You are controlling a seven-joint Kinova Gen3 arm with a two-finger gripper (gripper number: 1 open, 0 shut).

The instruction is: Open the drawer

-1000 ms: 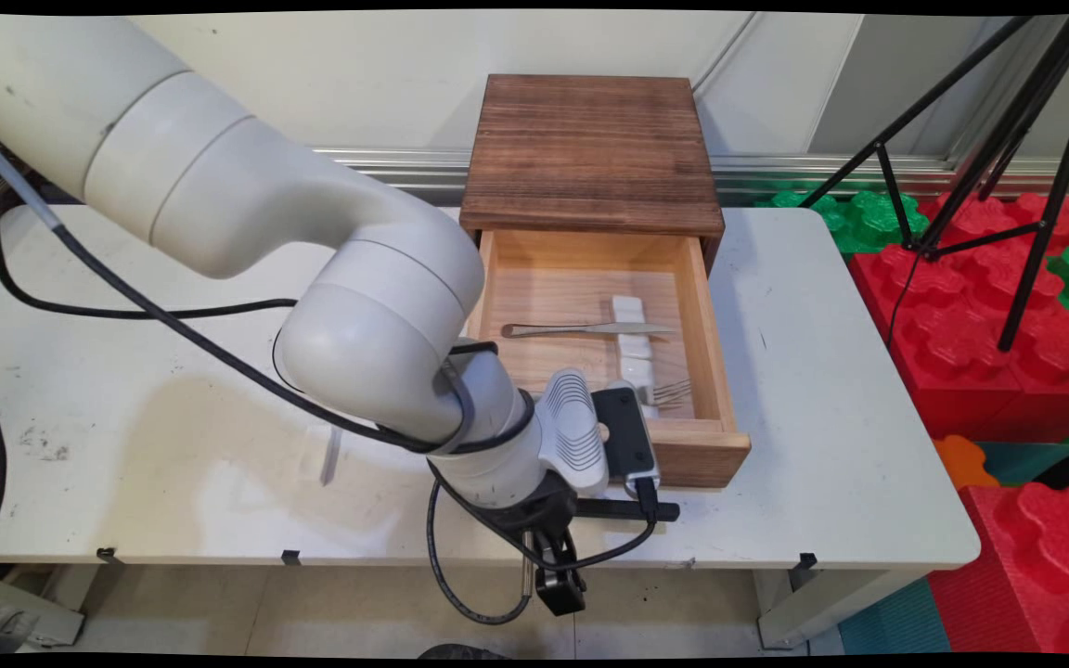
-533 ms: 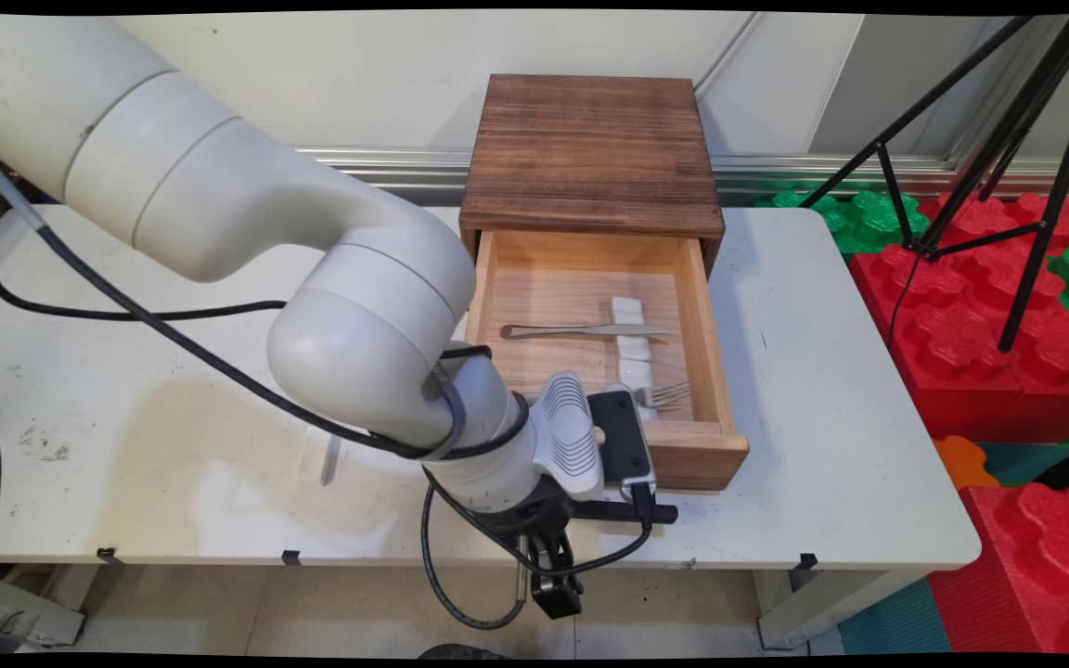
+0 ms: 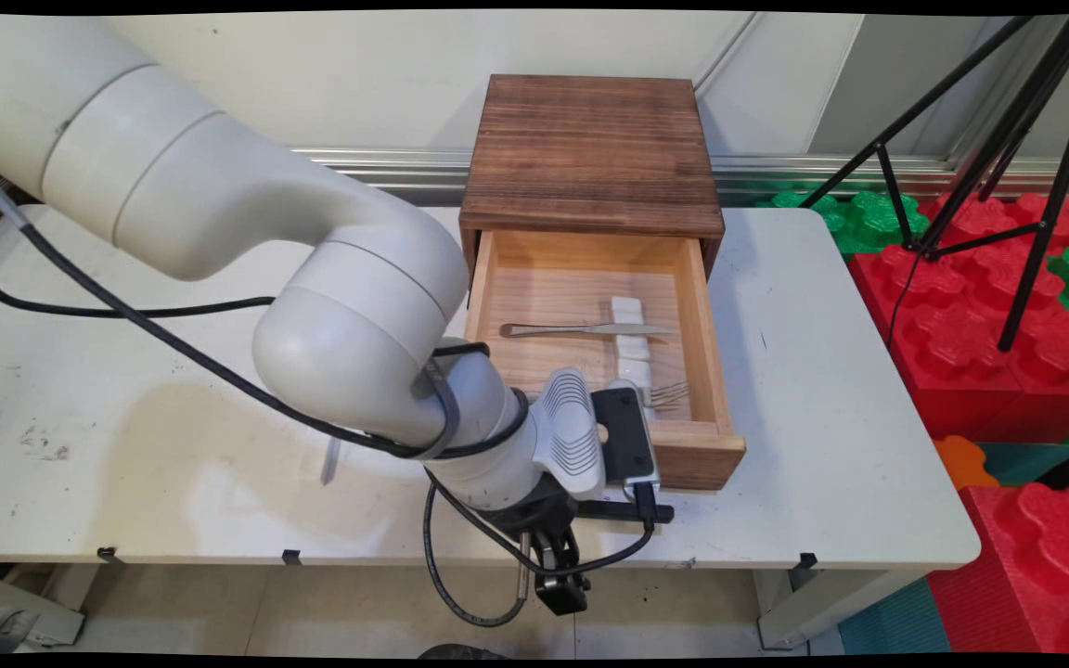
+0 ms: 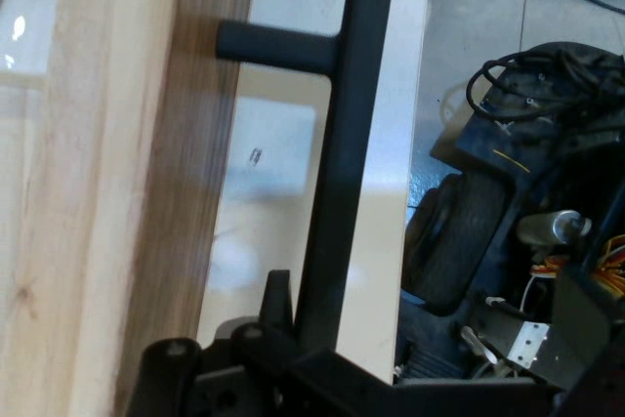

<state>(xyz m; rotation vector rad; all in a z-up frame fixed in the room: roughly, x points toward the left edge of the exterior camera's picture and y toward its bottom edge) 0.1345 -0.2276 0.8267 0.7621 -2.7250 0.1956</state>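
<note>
**Drawer handle at the gripper: position and handling note**

Since one second ago the arm's elbow has swung a little toward picture left. The open drawer's front has shifted only slightly with it. The contents lie as they did.

Gripper (image 4: 293, 368): it sits at the black bar handle (image 4: 337, 173). In the hand view the bar runs up out of the black linkage, so the two appear to be in contact. I cannot tell whether the claw is spread or pressed together, because the linkage hides that part.

Handle: a T-shaped bar on a short stem, standing off the wooden drawer front (image 3: 694, 455) and just above the table's near edge.

Drawer: pulled well out of the dark-topped wooden cabinet (image 3: 590, 153), which stands at the back of the white table (image 3: 831, 445). Inside it:
- A white segmented holder (image 3: 632, 348) lies lengthwise.
- A slim flat metal utensil (image 3: 581, 329) lies across the holder.
- A fork (image 3: 669, 394) lies near the drawer front, its handle hidden behind the hand.

Judgement on handling:
- With the bar met near one end, any load is best kept straight along the drawer's line of travel.
- A sideways or twisting pull would likely rack the drawer in its cabinet, or slide the light cabinet on the smooth table.
- Slow, even motion should keep the loose cutlery from skating about.

Further out: black cables hang from the arm. A black tripod (image 3: 1008, 139) and red and green foam blocks (image 3: 980, 306) stand to the table's right.
</note>
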